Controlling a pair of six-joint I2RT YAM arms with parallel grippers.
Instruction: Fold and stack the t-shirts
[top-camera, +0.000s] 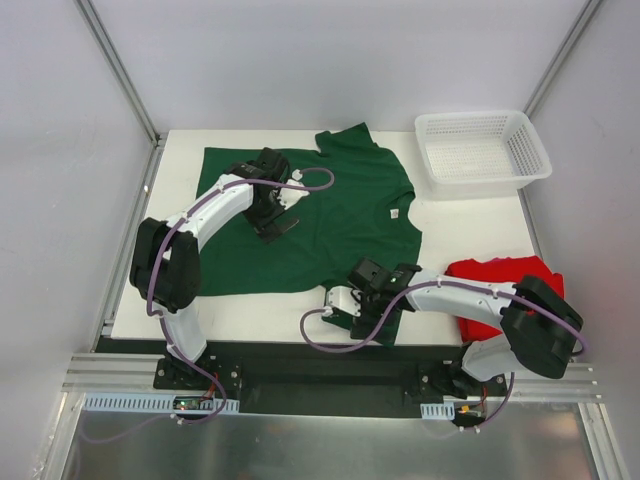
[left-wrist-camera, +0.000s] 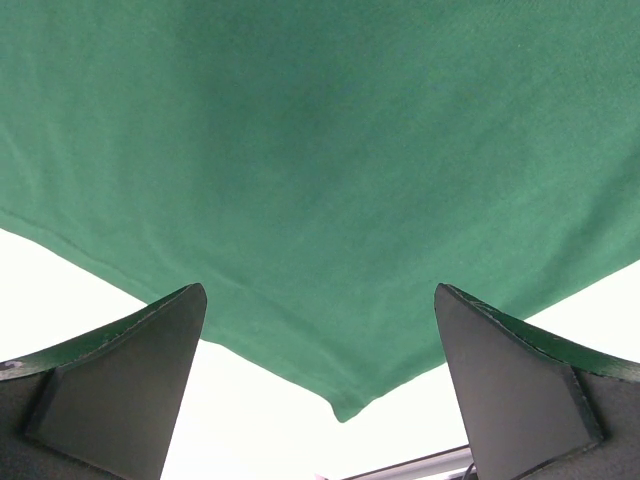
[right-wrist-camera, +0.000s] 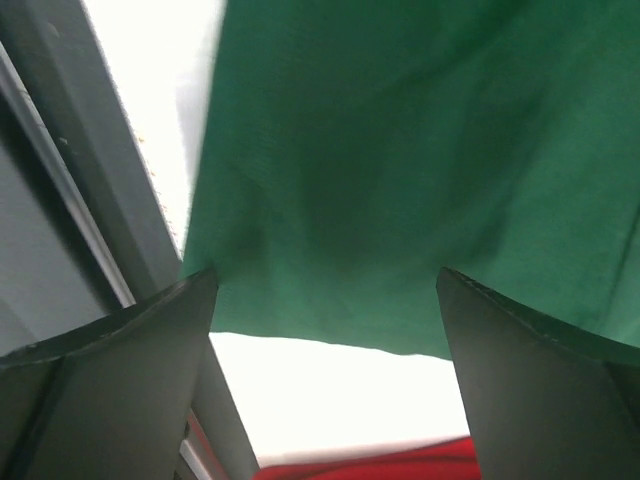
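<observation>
The green t-shirt (top-camera: 340, 210) lies spread open and mostly flat, front up or back up I can't say, with a small white tag showing near its right edge. One sleeve pokes out on its far side and a flap of cloth trails off its near side. It covers much of the white worktop (top-camera: 250, 310) beneath it.

The red t-shirt (top-camera: 490, 275) sits to the right of the green one's near hem, bunched in a loose heap and partly hidden by the right arm's elbow. In the right wrist view a strip of bare white separates the red from the green.

The left claw (left-wrist-camera: 318, 300) hangs over the left half of the green t-shirt. Its fingers stand wide apart with nothing between them but the cloth below, where a hemmed corner of the shirt shows. The tips don't touch the fabric.

The right claw (right-wrist-camera: 325, 285) is at the green t-shirt's near edge, low down. It is also spread wide and grips nothing.

A white mesh basket (top-camera: 485, 182) stands off the green t-shirt's far right side, just clear of it.
</observation>
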